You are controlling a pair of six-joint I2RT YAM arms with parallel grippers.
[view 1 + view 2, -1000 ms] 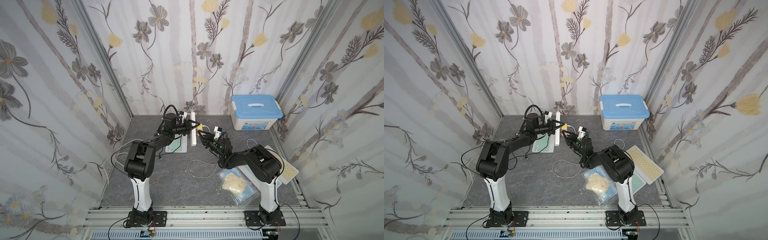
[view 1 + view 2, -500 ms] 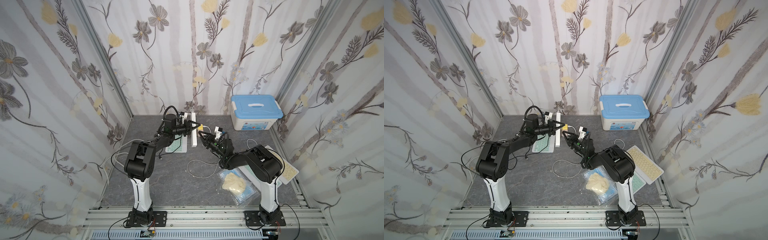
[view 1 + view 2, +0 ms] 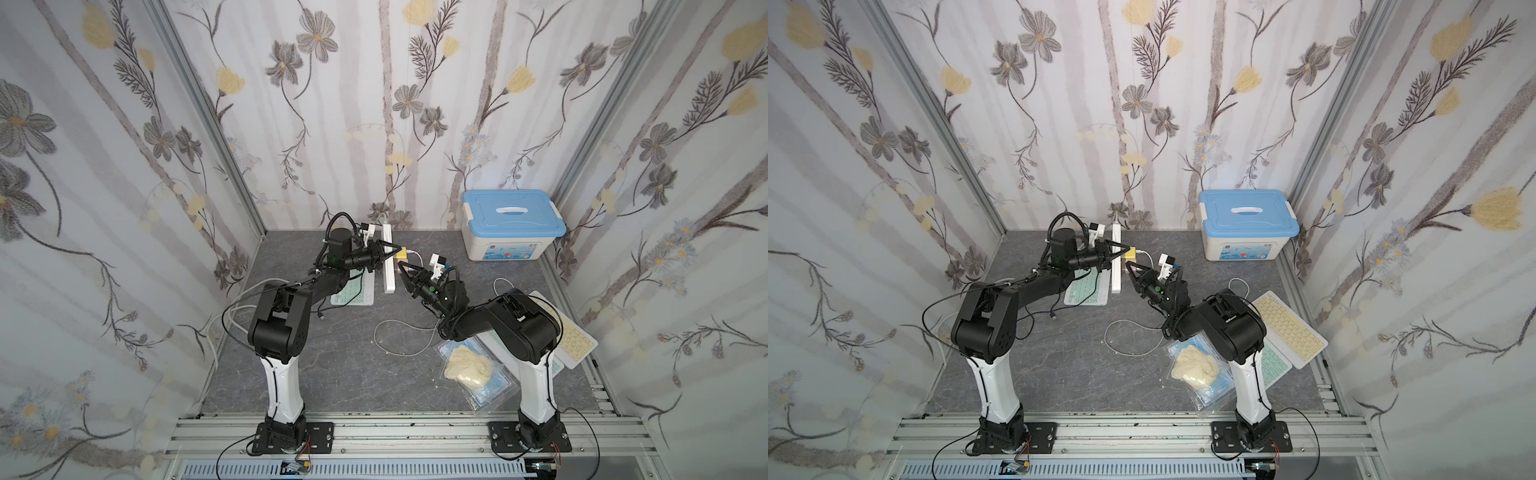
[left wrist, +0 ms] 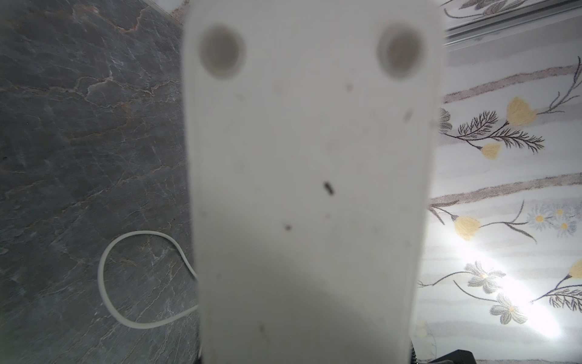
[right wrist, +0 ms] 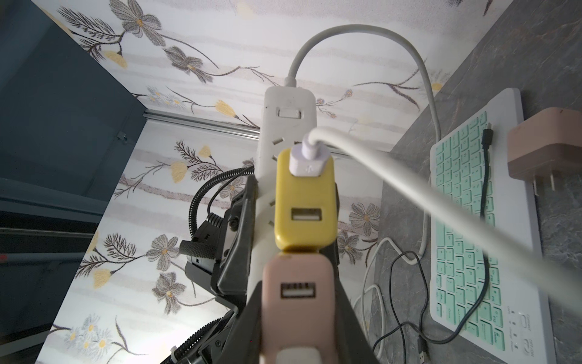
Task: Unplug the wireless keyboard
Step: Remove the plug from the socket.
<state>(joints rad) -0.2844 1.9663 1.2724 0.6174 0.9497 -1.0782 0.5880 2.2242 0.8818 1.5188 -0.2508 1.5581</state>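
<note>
Left tool (image 3: 387, 250) clenched across a white power strip (image 3: 388, 279), holding it on edge over the table (image 3: 340, 365). Right tool (image 3: 401, 269) pinched on a pink adapter (image 5: 297, 283) seated in that strip.

In the far right corner: blue-lidded storage box (image 3: 511, 224). Under the right arm, near the right wall: yellow wireless keyboard (image 3: 1289, 328), flat. Beneath the left arm, just beside the strip: mint wireless keyboard (image 5: 456, 201), flat, a thin black cable (image 5: 487, 138) lying over its keys; cannot tell whether plugged in.

Next along the strip toward the back wall, touching the gripped one: yellow adapter (image 5: 304, 201), a white USB cable (image 5: 307, 159) in one port. Loose beside the mint keyboard, prongs bare: second pink adapter (image 5: 541, 148).
</note>
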